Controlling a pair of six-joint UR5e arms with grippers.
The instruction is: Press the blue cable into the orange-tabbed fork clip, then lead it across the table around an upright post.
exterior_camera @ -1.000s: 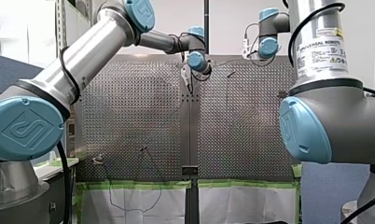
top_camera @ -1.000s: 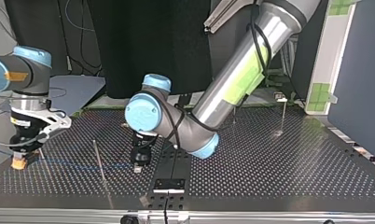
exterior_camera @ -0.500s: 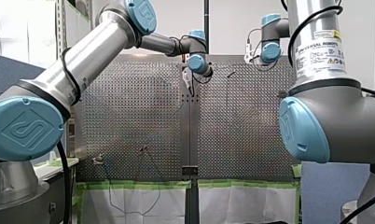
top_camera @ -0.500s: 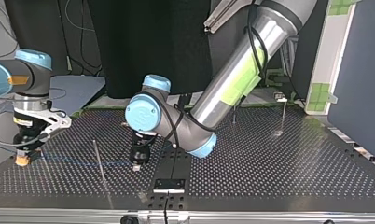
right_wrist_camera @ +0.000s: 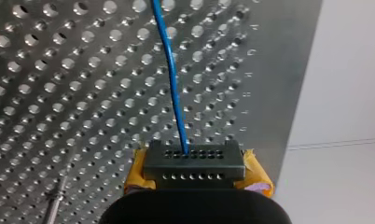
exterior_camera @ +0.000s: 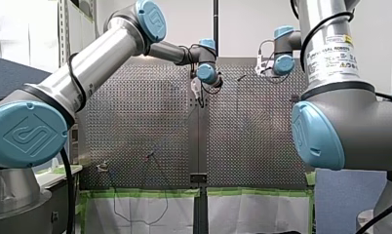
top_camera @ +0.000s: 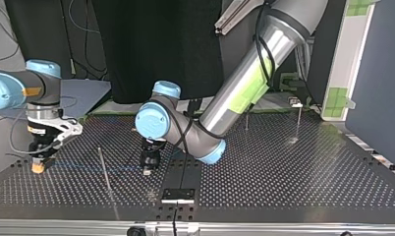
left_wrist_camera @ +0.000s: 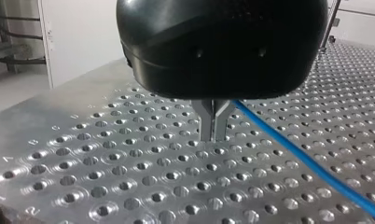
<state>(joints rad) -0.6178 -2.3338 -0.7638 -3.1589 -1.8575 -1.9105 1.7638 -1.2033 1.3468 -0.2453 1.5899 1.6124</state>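
Top view, left arm [top_camera: 244,83] slanting down, left jaws empty beside blue cable [right_wrist_camera: 171,79], right jaws clamping its end.

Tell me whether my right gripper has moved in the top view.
Yes: right gripper has slid toward the thin upright post, rightward in the top view.

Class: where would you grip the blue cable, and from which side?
I'd grip the blue cable on its straight stretch between my right gripper and my left gripper, from above, astride it: it runs thin, low over the table, so only its top is open.
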